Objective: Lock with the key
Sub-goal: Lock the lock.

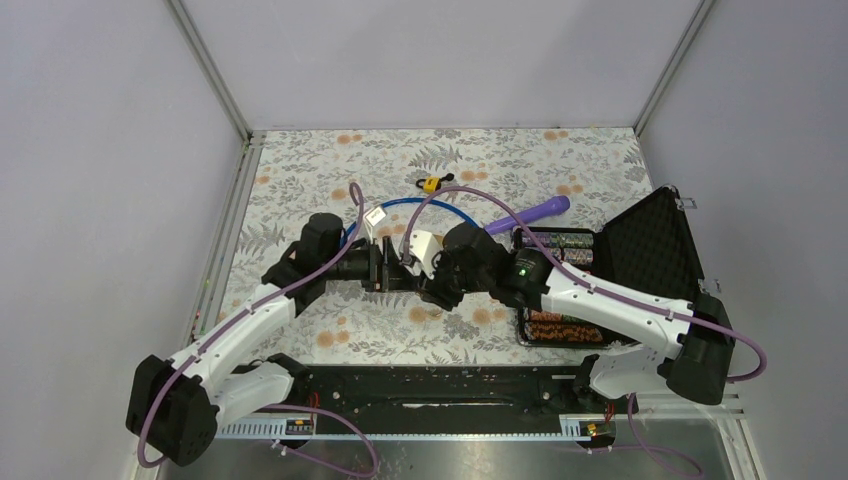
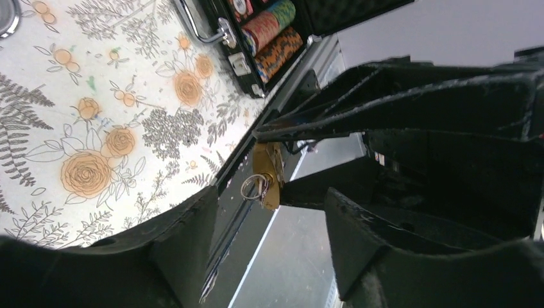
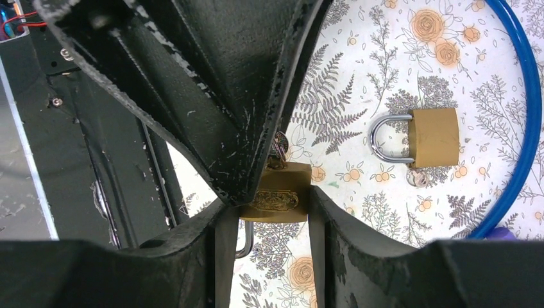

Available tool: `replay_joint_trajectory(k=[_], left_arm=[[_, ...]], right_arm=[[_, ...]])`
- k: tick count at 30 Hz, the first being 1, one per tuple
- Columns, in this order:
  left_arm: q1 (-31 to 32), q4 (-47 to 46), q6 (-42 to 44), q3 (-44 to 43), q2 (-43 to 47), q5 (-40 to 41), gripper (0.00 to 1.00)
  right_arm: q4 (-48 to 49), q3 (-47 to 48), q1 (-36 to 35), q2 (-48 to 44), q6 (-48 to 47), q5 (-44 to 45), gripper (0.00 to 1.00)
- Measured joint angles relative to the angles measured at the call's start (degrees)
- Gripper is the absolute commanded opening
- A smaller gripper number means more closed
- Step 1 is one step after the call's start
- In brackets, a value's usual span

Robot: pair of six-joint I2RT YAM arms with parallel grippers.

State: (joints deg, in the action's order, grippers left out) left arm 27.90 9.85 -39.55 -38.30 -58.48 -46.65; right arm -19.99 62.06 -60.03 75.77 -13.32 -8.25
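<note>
My right gripper [image 3: 272, 202] is shut on a brass padlock [image 3: 277, 199], its body pinched between the two fingers above the floral table. A key with a small ring [image 2: 256, 188] sticks in the padlock's [image 2: 269, 168] end. My left gripper [image 2: 272, 199] is open, its fingers spread wide either side of the key and not touching it. In the top view both grippers meet at the table's middle, left [image 1: 392, 268] and right [image 1: 425, 280]; the padlock is hidden there.
A second brass padlock [image 3: 426, 138] with a key lies flat on the table inside a blue cable loop [image 3: 523, 128]. An open black case [image 1: 650, 250] with chip rows stands at right. A purple tool [image 1: 530, 212] and a small yellow lock [image 1: 430, 184] lie farther back.
</note>
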Motion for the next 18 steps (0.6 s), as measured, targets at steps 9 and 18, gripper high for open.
replay_joint_trajectory(k=[9,18], left_arm=[[0.4,-2.4,-1.3,0.5,-2.2,-4.2,0.42],[0.8,-3.5,-1.5,0.5,-2.8,-5.4,0.19]], right_arm=[[0.1,0.0,0.0,-0.1,-1.3,-2.3,0.41],[-0.1,1.0,-0.2,0.1,-2.5,-2.9,0.41]])
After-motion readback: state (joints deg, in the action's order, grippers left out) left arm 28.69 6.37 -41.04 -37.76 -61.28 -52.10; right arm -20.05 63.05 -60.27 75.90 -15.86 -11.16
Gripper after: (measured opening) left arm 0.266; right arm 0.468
